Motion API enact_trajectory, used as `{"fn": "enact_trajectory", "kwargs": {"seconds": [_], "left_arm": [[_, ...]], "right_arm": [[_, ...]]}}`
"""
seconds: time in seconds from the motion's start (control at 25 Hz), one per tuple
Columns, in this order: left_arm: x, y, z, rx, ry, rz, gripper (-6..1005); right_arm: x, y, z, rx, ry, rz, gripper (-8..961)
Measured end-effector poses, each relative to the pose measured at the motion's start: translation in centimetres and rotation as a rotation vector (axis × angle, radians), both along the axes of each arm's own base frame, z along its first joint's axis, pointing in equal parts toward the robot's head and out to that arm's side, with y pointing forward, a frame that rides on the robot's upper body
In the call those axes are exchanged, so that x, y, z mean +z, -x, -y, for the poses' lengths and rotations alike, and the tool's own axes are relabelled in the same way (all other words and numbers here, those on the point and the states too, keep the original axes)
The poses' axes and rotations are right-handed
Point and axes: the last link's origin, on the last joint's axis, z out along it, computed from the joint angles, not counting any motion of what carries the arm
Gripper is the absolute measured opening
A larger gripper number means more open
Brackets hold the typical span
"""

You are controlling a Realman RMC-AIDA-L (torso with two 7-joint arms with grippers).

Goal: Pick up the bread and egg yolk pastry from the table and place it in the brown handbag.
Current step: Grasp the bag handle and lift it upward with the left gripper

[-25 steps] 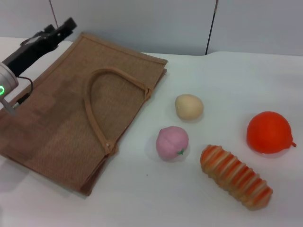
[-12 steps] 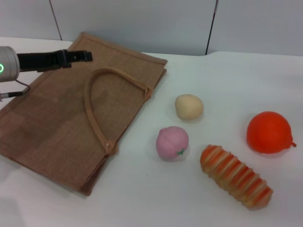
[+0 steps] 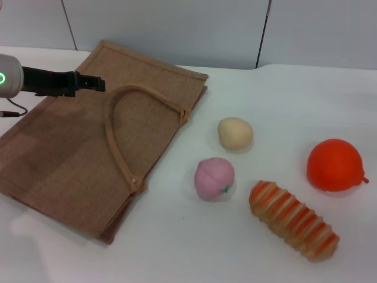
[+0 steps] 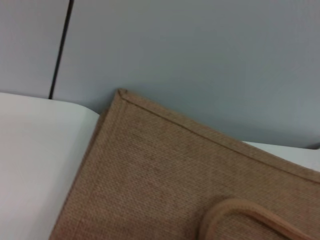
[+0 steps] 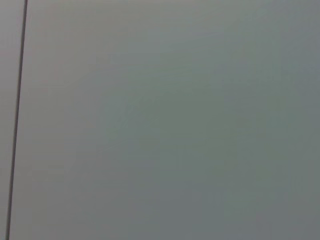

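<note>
The brown handbag (image 3: 88,147) lies flat on the white table at the left, with a loop handle (image 3: 115,138) on top; it also shows in the left wrist view (image 4: 175,175). My left gripper (image 3: 94,83) hangs over the bag's far left part, pointing toward the handle. The egg yolk pastry (image 3: 235,133) sits right of the bag. The striped bread (image 3: 293,219) lies at the front right. The right gripper is out of view; its wrist view shows only a grey wall.
A pink peach-like ball (image 3: 214,178) sits in front of the pastry, left of the bread. A round orange-red fruit (image 3: 334,165) stands at the right. A grey wall (image 3: 177,29) runs behind the table.
My left arm has swung down from pointing up and back to slanting down over the bag, and over the last half second its tip has drawn back slightly to the left.
</note>
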Motion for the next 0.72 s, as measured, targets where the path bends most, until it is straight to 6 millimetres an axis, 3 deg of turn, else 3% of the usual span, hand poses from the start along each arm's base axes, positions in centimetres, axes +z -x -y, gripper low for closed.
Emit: {"fn": "enact_trajectory", "kwargs": {"seconds": [0.72], "left_arm": [[-5.7, -0.7, -2.6, -0.051, 0.036, -0.204, 870]], "right_arm": [[0.0, 0.1, -0.1, 0.001, -0.001, 0.0, 861]]}}
